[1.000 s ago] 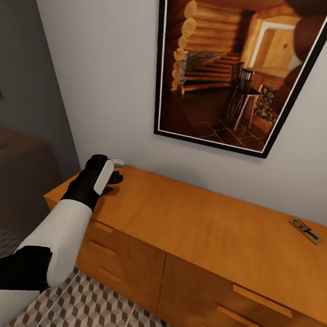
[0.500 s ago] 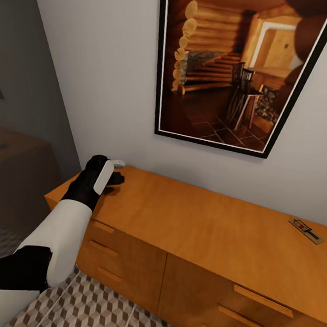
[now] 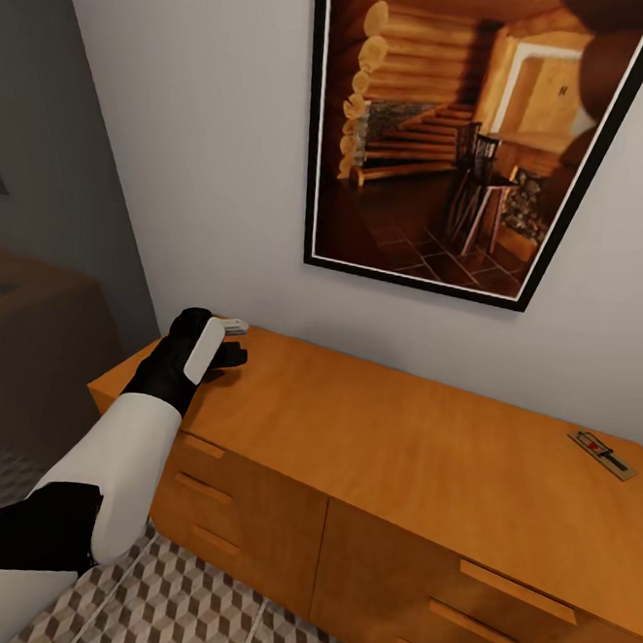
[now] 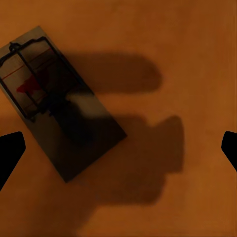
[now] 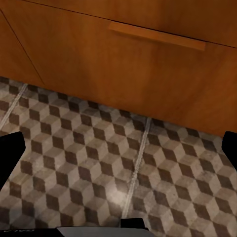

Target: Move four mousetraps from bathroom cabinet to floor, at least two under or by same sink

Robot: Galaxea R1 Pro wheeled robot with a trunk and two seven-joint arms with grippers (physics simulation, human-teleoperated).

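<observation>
Left gripper (image 3: 224, 340) hangs spread wide over my cabinet (image 3: 398, 445) top's far-left corner, close to the wall (image 3: 180, 153); bare wood stretches rightward. Beneath it one mousetrap (image 4: 57, 98) lies flat, long axis diagonal between the fingertips (image 4: 10, 153). Another mousetrap (image 3: 601, 453) sits near the right edge. Right gripper (image 5: 118, 148), open, faces floor tiles (image 5: 98, 173).

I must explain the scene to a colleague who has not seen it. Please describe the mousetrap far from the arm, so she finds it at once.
Find the wide orange-brown cabinet under the framed picture. On its top, near the right end by the wall, lies a mousetrap: a small flat dark plate with a red spot. Nothing else lies at that end.
</observation>
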